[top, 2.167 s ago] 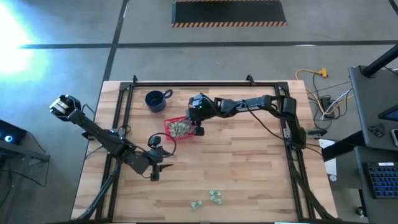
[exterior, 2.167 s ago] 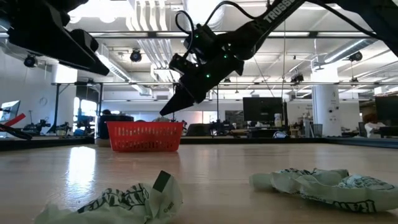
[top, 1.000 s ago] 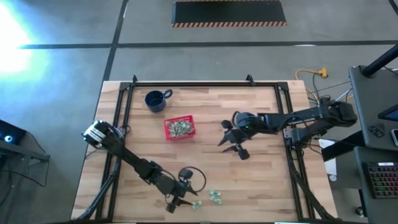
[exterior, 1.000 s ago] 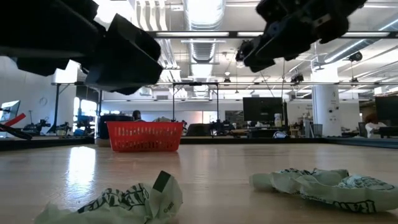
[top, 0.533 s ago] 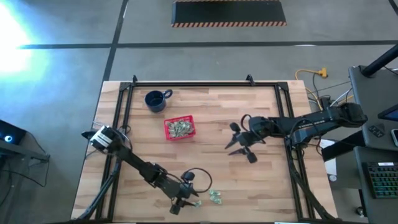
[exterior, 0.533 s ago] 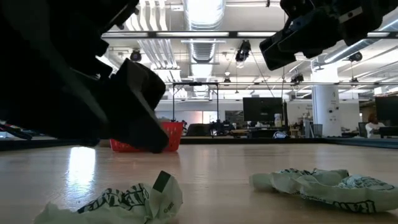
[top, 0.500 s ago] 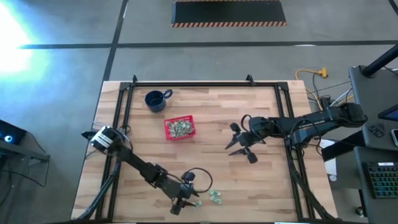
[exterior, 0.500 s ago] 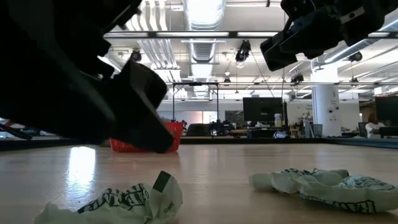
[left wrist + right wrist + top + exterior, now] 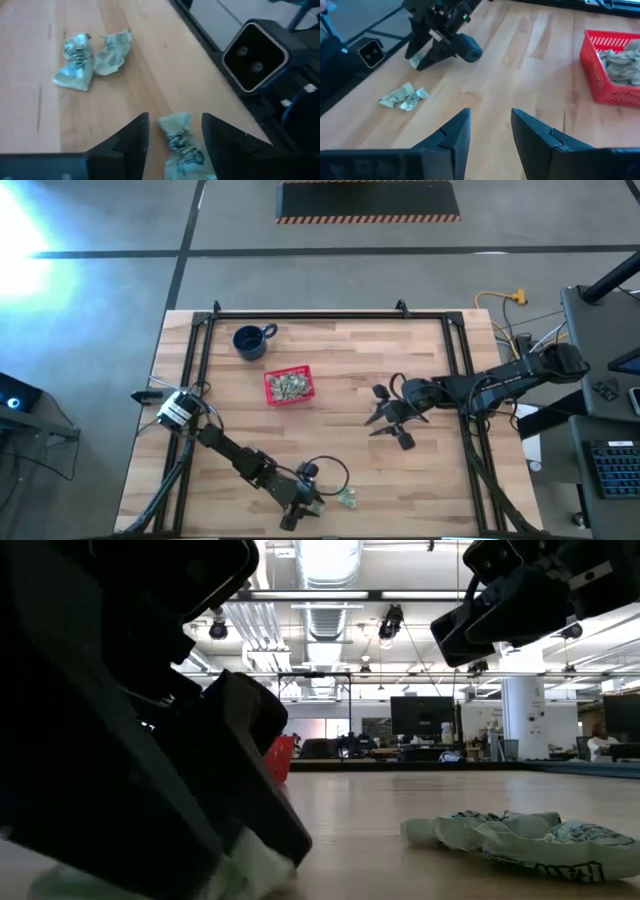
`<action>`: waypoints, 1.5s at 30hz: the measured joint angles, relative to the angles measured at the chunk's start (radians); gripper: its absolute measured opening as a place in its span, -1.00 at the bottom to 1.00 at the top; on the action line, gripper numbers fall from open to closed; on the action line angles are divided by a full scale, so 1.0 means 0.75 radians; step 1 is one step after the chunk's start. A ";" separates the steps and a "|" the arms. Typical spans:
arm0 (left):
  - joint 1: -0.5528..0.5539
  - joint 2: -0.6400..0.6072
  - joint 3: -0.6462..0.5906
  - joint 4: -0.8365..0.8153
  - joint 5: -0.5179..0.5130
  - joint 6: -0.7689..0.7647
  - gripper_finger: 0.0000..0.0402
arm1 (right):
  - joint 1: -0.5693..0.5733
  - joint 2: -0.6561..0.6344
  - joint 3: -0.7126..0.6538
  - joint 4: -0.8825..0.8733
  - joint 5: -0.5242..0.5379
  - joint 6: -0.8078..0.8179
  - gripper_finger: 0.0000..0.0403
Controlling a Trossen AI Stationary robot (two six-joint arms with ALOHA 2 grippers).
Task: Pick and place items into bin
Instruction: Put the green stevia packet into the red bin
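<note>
Red basket [image 9: 289, 386] has a heap of wrapped pieces [image 9: 291, 385]; left gripper [image 9: 174, 131] open around one, right gripper [image 9: 489, 129] open, empty.

wood table [image 9: 420, 480], mug [image 9: 250, 341], red basket [image 9: 289, 385], wrapped pcs [image 9: 92, 52]

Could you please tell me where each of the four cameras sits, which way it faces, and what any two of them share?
High view: overhead, looking straight down; both arms, red basket, blue mug.
Low view: table height, facing the room; left arm fills the near side.
Left wrist view: looks past the open left pincer straddling a wrapped piece.
Right wrist view: past the open right pincer at the table.
Shared: both wrist views show the two loose pieces.
</note>
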 joint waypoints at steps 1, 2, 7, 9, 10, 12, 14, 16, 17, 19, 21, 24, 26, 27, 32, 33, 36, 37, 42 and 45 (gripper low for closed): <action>0.000 0.000 -0.002 -0.007 -0.012 -0.004 -0.21 | 0.006 0.000 -0.006 0.003 0.001 0.014 -0.34; 0.000 -0.001 -0.005 -0.009 -0.025 -0.004 -0.26 | 0.010 0.000 -0.007 0.005 0.003 0.026 -0.35; 0.000 -0.002 -0.017 -0.012 -0.035 -0.005 -0.63 | 0.040 0.000 -0.010 0.010 0.038 0.071 -0.36; 0.000 -0.004 -0.017 -0.021 -0.042 -0.005 -0.79 | 0.055 0.000 -0.010 0.014 0.066 0.084 -0.36; 0.001 -0.005 -0.017 -0.024 -0.042 -0.004 -0.87 | 0.062 0.000 -0.010 0.016 0.080 0.093 -0.36; 0.000 -0.020 -0.018 -0.040 -0.040 0.008 -0.96 | 0.075 0.000 -0.010 0.015 0.116 0.109 -0.36; 0.000 -0.043 -0.019 -0.061 -0.041 0.013 -0.96 | 0.088 0.000 -0.010 0.015 0.152 0.128 -0.37; 0.000 -0.083 -0.020 -0.130 -0.066 0.033 -0.95 | 0.100 0.000 -0.010 0.015 0.175 0.141 -0.37; -0.001 -0.112 -0.020 -0.172 -0.083 0.046 -0.96 | 0.106 0.000 -0.010 0.017 0.193 0.151 -0.37; -0.002 -0.183 -0.020 -0.290 -0.137 0.055 -0.98 | 0.120 0.000 -0.010 0.017 0.223 0.167 -0.37; -0.001 -0.270 -0.020 -0.445 -0.224 0.057 -0.99 | 0.132 0.000 -0.011 0.017 0.256 0.181 -0.37; -0.001 -0.418 -0.022 -0.704 -0.398 0.058 -0.99 | 0.154 0.000 -0.014 0.019 0.310 0.201 -0.37; -0.001 -0.522 -0.031 -0.876 -0.515 0.057 -0.99 | 0.170 0.000 -0.016 0.022 0.343 0.219 -0.37; -0.001 -0.573 -0.041 -0.949 -0.573 0.057 -0.99 | 0.177 0.000 -0.017 0.025 0.354 0.230 -0.37; 0.017 -0.796 -0.107 -1.252 -0.903 0.052 -0.99 | 0.215 0.000 -0.023 0.063 0.388 0.267 -0.37; 0.025 -0.836 -0.126 -1.287 -0.966 0.052 -0.99 | 0.223 0.000 -0.026 0.081 0.399 0.269 -0.37; 0.075 -0.946 -0.209 -1.322 -1.114 0.055 -0.99 | 0.244 0.019 -0.028 0.144 0.437 0.272 -0.37; 0.098 -0.979 -0.241 -1.322 -1.155 0.056 -0.99 | 0.249 0.030 -0.028 0.170 0.443 0.272 -0.37; 0.278 -1.109 -0.400 -1.290 -1.187 0.082 -0.99 | 0.255 0.147 -0.029 0.347 0.444 0.275 -0.37; 0.401 -1.151 -0.502 -1.214 -1.145 0.089 -0.99 | 0.255 0.254 -0.029 0.472 0.440 0.307 -0.37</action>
